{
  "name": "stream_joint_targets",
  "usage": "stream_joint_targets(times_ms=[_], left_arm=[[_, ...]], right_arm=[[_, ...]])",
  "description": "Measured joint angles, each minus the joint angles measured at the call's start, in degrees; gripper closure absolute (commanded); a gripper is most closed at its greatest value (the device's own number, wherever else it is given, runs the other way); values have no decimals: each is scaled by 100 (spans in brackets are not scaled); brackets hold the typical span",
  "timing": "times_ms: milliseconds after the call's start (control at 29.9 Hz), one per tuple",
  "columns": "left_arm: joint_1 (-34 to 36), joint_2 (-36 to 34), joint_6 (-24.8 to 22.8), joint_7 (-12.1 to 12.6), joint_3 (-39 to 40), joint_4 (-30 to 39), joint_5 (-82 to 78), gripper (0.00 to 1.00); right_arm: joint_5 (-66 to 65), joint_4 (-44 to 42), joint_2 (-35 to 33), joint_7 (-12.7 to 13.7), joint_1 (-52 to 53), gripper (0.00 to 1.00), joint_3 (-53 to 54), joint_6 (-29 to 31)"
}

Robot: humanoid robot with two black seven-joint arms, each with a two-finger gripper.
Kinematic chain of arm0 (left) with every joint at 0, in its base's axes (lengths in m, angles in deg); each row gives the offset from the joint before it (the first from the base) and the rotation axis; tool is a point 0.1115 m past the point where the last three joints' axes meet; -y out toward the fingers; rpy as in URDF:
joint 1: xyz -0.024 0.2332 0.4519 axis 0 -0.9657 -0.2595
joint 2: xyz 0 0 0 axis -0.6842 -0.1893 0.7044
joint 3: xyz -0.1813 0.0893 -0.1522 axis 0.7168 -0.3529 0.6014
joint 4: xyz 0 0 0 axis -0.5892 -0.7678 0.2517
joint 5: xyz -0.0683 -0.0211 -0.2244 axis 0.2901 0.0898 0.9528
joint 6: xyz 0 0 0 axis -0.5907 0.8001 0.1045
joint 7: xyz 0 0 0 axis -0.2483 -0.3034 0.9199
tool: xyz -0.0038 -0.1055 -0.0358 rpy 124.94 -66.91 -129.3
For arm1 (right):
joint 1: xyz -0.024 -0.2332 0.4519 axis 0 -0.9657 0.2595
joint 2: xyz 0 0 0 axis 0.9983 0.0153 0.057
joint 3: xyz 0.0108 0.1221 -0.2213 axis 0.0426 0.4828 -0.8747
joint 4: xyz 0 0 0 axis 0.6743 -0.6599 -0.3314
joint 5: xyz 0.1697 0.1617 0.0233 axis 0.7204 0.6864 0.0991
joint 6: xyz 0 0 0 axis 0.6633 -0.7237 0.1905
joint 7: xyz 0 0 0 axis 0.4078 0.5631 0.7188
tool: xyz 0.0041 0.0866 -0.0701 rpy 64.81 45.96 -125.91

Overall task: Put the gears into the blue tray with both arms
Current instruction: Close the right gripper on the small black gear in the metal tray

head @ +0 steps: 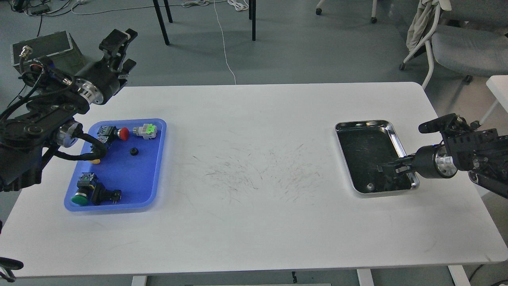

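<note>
One gear in, right arm over the steel tray.

Left gripper [121, 49] raised beyond the table's far left corner, fingers spread; gear [134, 151] flat in blue tray [156, 159] (among switches); right gripper [387, 167] low inside steel tray [397, 137], finger gap too dark to tell.

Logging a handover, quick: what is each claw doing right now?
Left claw: open, holding nothing, raised beyond the table's far edge.
Right claw: cannot tell, dark against the shiny steel tray.

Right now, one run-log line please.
small black toothed gear: in shallow blue plastic tray | left claw: raised beyond table | right claw: low over shiny steel tray, grasp unclear
</note>
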Motion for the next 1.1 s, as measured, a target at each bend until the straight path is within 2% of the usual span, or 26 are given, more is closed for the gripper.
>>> stream_joint_targets(times_ms=[134,1103], left_arm=[[0,-4,0,0,0,-1,0,1],[-28,-82,87,0,16,4,17,1]], right_arm=[[0,-5,5,-3,-34,53,0,-11],[-34,-35,81,0,-53,49,-45,-17]])
